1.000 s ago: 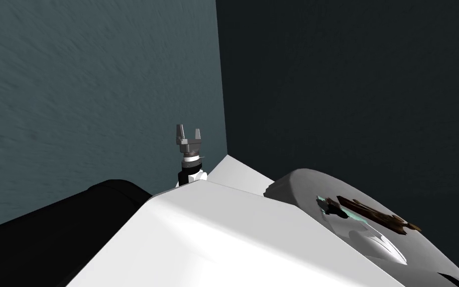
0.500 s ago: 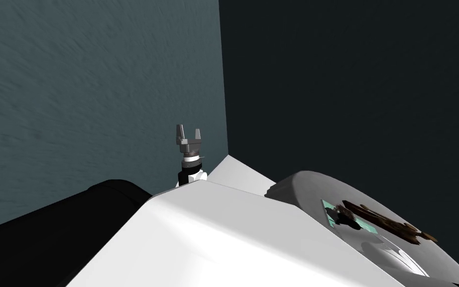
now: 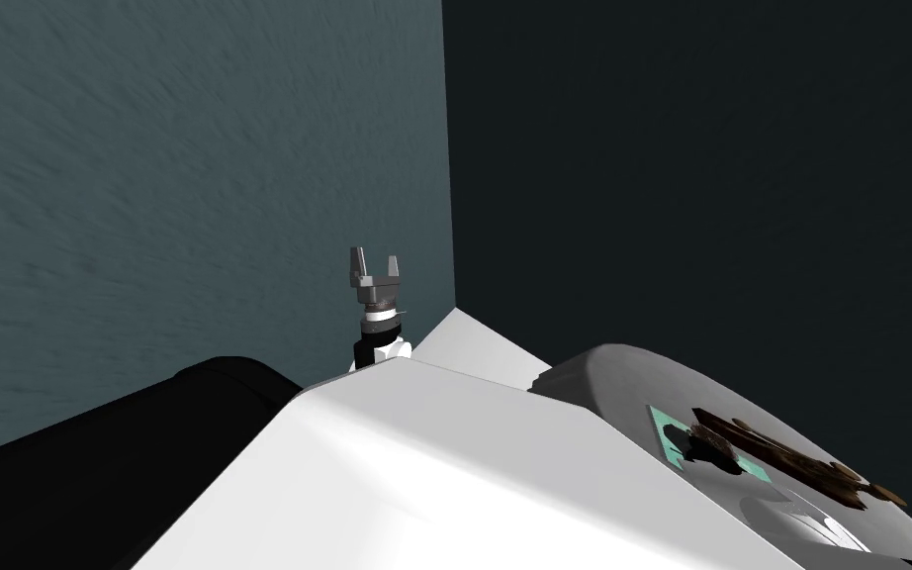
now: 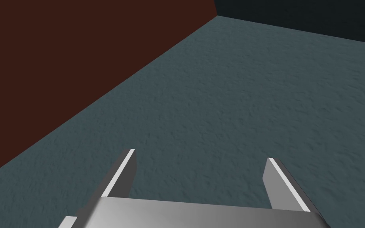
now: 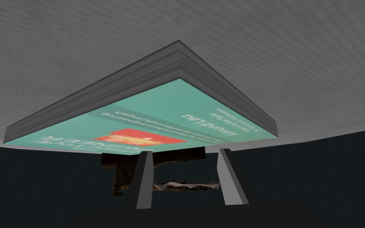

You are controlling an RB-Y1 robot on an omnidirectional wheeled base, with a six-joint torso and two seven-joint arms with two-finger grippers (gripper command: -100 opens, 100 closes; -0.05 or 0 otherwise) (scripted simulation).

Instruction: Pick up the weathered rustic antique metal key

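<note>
Rust-brown key (image 5: 185, 185) sits beyond the right gripper (image 5: 185, 152) fingers, beside the teal book (image 5: 146, 118) at the grey table's (image 5: 59, 59) edge. Left gripper (image 3: 374, 259) hangs with fingers apart.

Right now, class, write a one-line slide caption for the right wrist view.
Right gripper open before the brown key, at the edge of a teal book on a grey surface.

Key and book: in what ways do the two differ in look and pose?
The key is brown, rough and thin; the book is a flat block with a smooth teal cover. The key is long and narrow; the book is broad. The key lies beyond the right end effector's fingers; the book is outside them too. Both show at the grey table.
</note>
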